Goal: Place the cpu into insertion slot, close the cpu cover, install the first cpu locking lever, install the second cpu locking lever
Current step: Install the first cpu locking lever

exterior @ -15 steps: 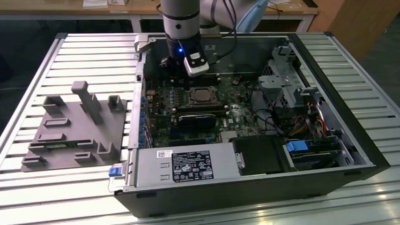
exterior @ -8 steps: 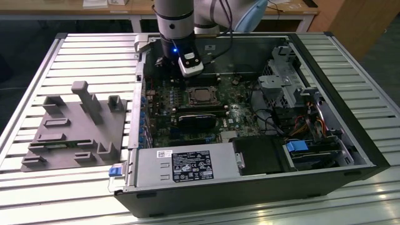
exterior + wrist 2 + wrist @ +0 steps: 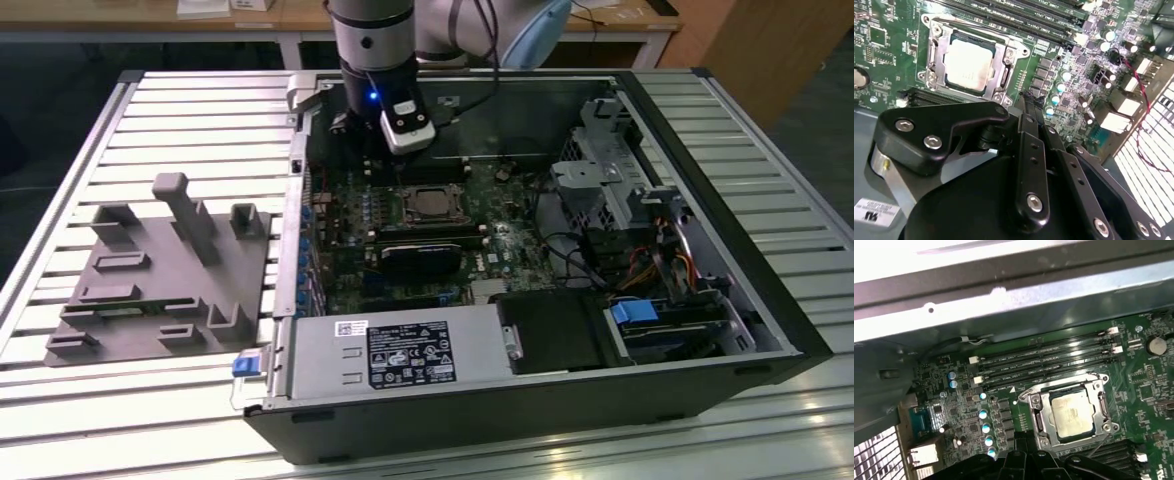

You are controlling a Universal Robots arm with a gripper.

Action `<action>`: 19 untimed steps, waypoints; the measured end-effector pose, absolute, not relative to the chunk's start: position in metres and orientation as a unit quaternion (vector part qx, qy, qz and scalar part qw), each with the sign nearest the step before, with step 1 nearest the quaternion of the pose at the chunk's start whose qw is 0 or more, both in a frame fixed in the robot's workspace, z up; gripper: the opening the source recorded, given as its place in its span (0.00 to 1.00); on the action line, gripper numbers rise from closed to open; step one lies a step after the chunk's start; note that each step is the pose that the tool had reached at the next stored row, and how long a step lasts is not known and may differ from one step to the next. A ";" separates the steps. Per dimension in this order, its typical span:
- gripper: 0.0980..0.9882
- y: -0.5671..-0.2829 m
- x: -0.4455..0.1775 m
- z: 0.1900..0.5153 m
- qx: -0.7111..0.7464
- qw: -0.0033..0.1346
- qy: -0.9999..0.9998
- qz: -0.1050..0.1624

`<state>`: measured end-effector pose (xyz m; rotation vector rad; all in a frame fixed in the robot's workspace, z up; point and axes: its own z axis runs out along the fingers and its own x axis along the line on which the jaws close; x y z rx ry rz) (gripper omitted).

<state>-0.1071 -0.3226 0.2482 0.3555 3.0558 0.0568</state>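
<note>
Here, in the exterior view, an open case [image 3: 761, 270] lies on a slatted bench [image 3: 174, 120]. The cpu [image 3: 430, 205] is a small square with a dull silver top, seated flat near the middle of the green board [image 3: 340, 270], toward the case's far wall. The gripper [image 3: 399, 172] hangs just above the board, close beside the cpu on its far side and not touching it.

In the second wrist view, the cpu [image 3: 968, 62] looks pale and shiny. The silvery cover [image 3: 933, 55] lies flat around it like a frame. The black gripper [image 3: 1029, 97] has its fingers [image 3: 1030, 150] drawn together with nothing between them. Its tip sits just off one corner of the cover, apart from the cpu.

In the first wrist view, the cpu [image 3: 1071, 412] sits inside the cover [image 3: 1040, 415], beside four long memory slots [image 3: 1044, 360]. The gripper [image 3: 1026, 450] is near a corner of the cover.
</note>
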 end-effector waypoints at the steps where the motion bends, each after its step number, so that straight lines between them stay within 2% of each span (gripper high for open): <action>1: 0.00 -0.323 -0.107 0.250 0.115 0.032 0.993 0.019; 9: 0.00 -0.323 -0.114 0.251 0.116 0.030 0.992 0.044; 19: 0.00 -0.323 -0.121 0.251 0.117 0.022 0.986 0.113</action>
